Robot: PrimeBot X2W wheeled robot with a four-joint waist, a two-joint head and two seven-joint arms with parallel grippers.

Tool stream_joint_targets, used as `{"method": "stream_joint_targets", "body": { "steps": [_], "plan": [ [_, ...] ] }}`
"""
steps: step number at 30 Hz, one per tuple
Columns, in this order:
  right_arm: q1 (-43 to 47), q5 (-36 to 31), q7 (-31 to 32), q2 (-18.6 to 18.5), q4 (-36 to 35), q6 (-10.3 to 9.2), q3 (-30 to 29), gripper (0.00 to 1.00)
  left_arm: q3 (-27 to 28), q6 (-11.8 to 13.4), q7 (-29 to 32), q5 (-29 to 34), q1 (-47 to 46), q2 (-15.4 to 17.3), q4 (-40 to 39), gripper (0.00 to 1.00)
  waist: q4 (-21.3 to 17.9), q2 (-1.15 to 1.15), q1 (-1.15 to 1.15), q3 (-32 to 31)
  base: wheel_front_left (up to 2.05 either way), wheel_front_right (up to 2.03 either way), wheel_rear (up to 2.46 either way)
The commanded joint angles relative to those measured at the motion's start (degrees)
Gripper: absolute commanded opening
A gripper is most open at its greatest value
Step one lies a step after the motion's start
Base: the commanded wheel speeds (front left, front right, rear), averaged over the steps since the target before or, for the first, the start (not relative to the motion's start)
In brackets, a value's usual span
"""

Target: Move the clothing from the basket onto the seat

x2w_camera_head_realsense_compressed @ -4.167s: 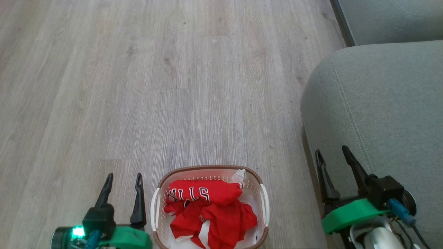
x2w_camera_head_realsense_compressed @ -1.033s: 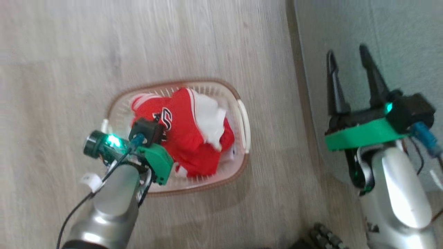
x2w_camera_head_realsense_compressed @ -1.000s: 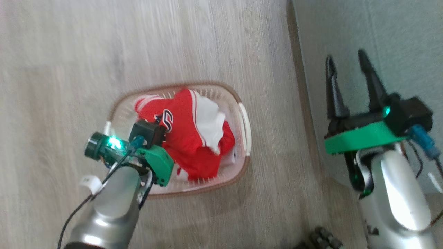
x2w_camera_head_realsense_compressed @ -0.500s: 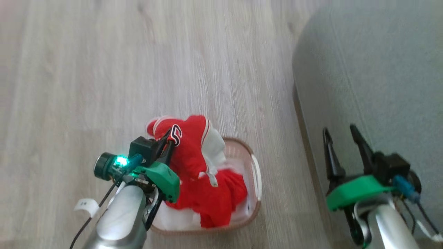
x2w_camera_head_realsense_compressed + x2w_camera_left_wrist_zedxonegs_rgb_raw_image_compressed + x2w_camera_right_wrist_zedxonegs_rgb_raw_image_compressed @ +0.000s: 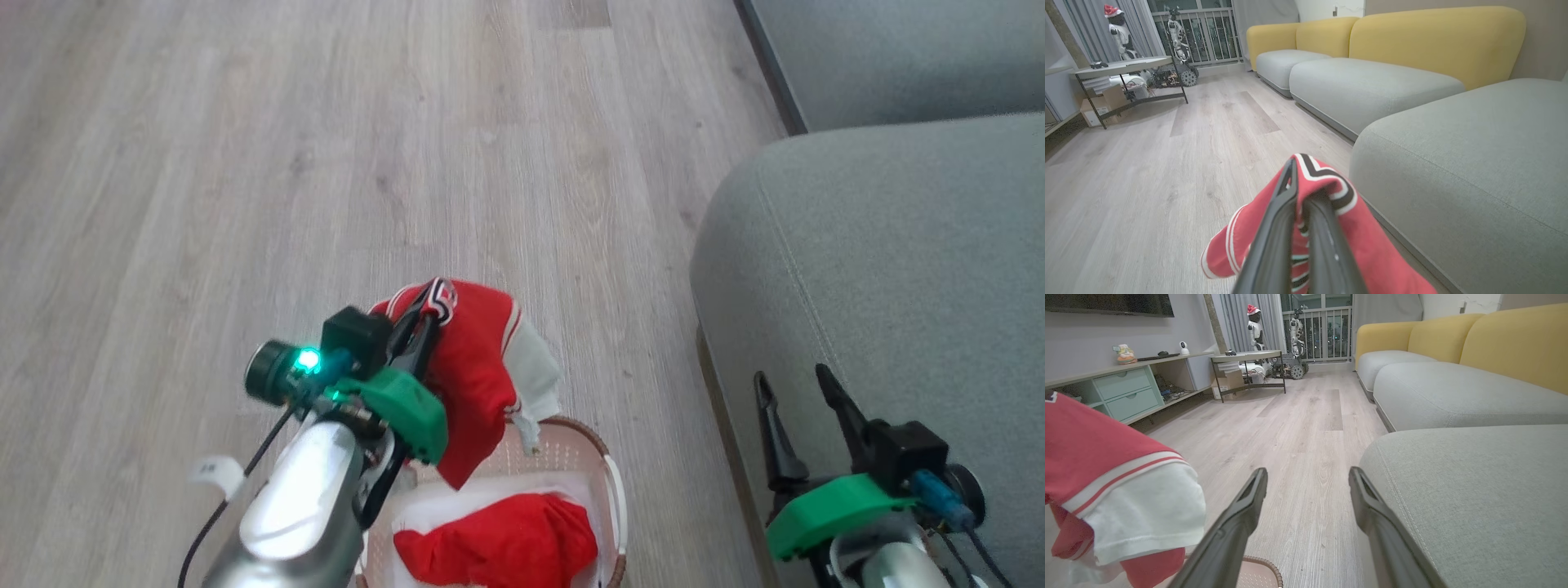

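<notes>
**Left claw** (image 5: 426, 307): closed on a red garment (image 5: 478, 380), at lower centre of the head view. In the left wrist view the two dark fingers (image 5: 1271, 245) are pressed together on the garment's black-and-white striped band, with red cloth bunched on either side. The garment hangs from the claw above the basket (image 5: 611, 482). Its white-trimmed portion droops toward the right of the frame. Its lowest edge overlaps the basket's far rim in the head view; whether cloth and rim touch cannot be told.

**Basket**: stands on the wood floor (image 5: 326, 163) at bottom centre of the head view, cut off by the lower edge and partly covered by the pale left forearm. A second red garment (image 5: 506, 543) lies crumpled inside it.

**Seat** (image 5: 882, 269): grey-green cushion on the right side of the head view, with a stitched seam following its rounded edge. It is near the basket, and a strip of floor lies between them.

**Right claw** (image 5: 790, 374): open, fingers spread, at lower right of the head view over the seat's near edge. In the right wrist view the floor and the seat's corner (image 5: 1474, 477) show between the fingers. The held garment (image 5: 1106, 465) is at the left of that frame and the basket's brown rim (image 5: 1261, 564) at bottom centre.
</notes>
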Motion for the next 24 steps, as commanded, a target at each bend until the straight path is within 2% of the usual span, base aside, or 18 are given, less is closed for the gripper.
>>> {"method": "stream_joint_targets", "body": {
  "steps": [1,9,13,19,24],
  "plan": [
    [-1.6,-0.7,-0.5,-0.3,-1.9,0.42,2.0,1.0,1.4,0.0,0.2,-0.7,-5.2,0.4,-3.1,0.0,0.3,0.0,0.01,-1.3,0.0,0.0,0.0],
    [-3.7,0.0,-0.5,-0.3,-2.2,0.42,6.7,1.0,-1.0,0.3,1.5,-1.9,-9.5,0.2,-4.8,0.0,0.6,0.0,0.01,-3.2,0.0,0.0,0.0],
    [-5.9,1.0,-0.5,-0.3,-2.2,0.42,11.3,1.0,-2.7,0.8,1.9,-3.3,-12.1,0.1,-5.6,0.0,0.7,0.0,0.01,-3.8,0.0,0.0,0.0],
    [-10.1,3.3,-0.5,-0.3,-1.4,0.42,21.2,1.0,-6.6,2.5,2.0,-6.6,-14.7,0.1,-6.5,0.0,1.1,0.0,0.01,-4.1,0.0,0.0,0.0],
    [-13.4,4.1,-0.5,-0.3,0.8,0.42,25.0,1.0,-9.7,3.9,1.7,-8.7,-15.8,0.1,-6.4,0.0,1.6,0.0,0.01,-4.0,0.0,0.0,0.0]
  ]
}}
